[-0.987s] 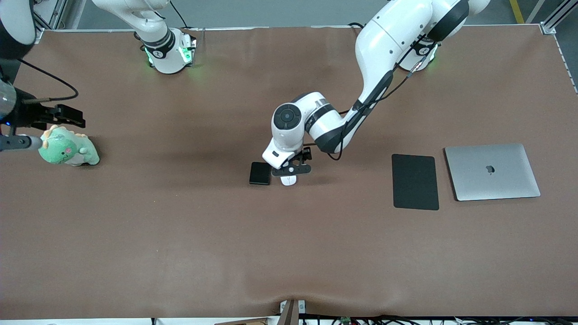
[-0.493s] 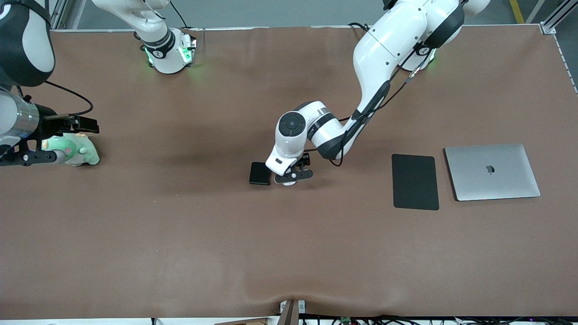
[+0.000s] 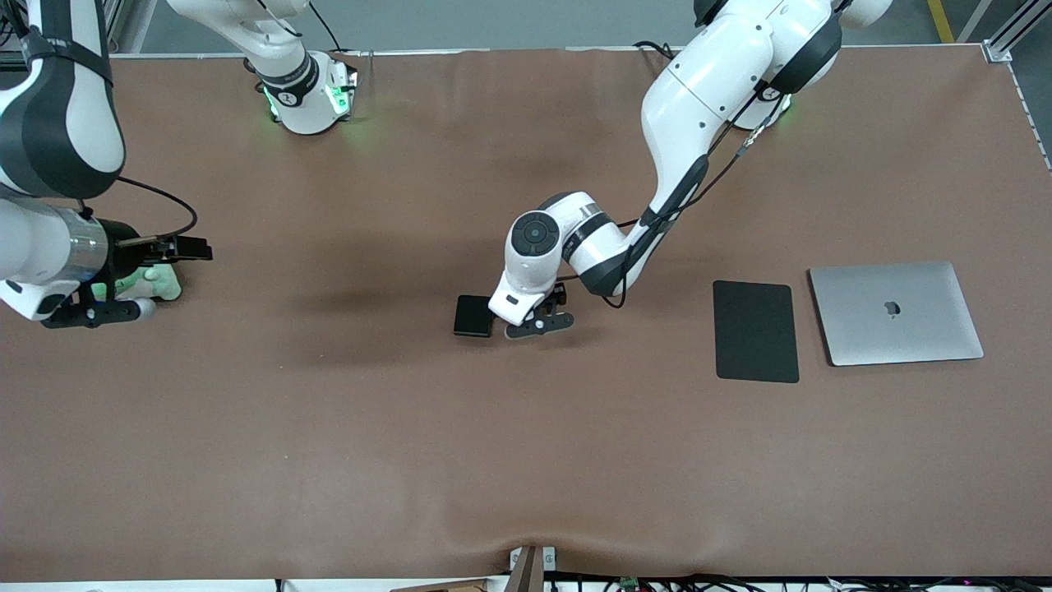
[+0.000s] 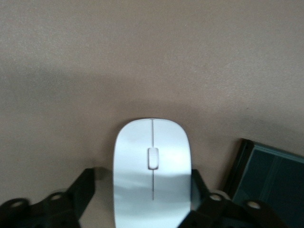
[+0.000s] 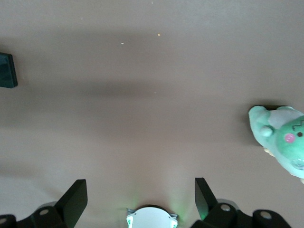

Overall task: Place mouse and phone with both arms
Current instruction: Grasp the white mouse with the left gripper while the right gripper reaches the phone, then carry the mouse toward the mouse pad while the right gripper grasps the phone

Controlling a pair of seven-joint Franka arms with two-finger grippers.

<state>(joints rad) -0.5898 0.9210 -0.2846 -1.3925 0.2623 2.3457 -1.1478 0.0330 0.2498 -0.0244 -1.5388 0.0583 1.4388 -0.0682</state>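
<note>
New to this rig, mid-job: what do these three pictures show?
Two white robot arms stand at a brown table. The wide picture looks down from across the table; the other two come from a camera on each wrist. The left hand is down at the white mouse, its fingers open on either side. The black phone lies beside it. The right hand is coming down open, still high above the table, near a green plush toy. A black mouse pad and closed laptop lie toward the left arm's end.

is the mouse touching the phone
Apart. The left wrist view shows a strip of brown table between the mouse and the phone.
</note>
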